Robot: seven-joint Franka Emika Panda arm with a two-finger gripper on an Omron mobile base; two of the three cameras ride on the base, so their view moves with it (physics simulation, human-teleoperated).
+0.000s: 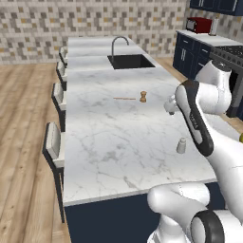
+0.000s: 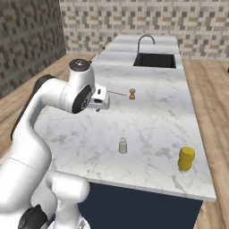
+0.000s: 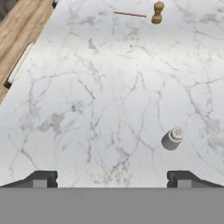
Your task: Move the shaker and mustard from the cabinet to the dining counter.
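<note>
The small pale shaker [image 1: 181, 145] [image 2: 123, 145] [image 3: 172, 138] stands upright on the white marble dining counter [image 1: 104, 142] [image 2: 156, 120], near its front edge. The yellow mustard [image 2: 186, 159] stands upright on the same counter, close to the front right corner, apart from the shaker. My gripper [image 3: 112, 179] [image 2: 100, 107] hovers above the counter and looks down at it. It is open, with nothing between its fingers. In the hand view the shaker sits ahead of the right fingertip [image 3: 183, 178] without touching it. The navy upper cabinet [image 1: 216, 4] shows at the far right, doors shut.
A small brown wooden mill [image 1: 143, 97] [image 3: 157, 12] and a thin stick [image 1: 124, 98] lie mid-counter. Further back are the black sink [image 1: 130, 60] and curved faucet [image 1: 118, 43]. Stools [image 1: 54, 142] line the counter's left side. A red appliance [image 1: 198, 24] and a stove [image 1: 230, 52] stand at right.
</note>
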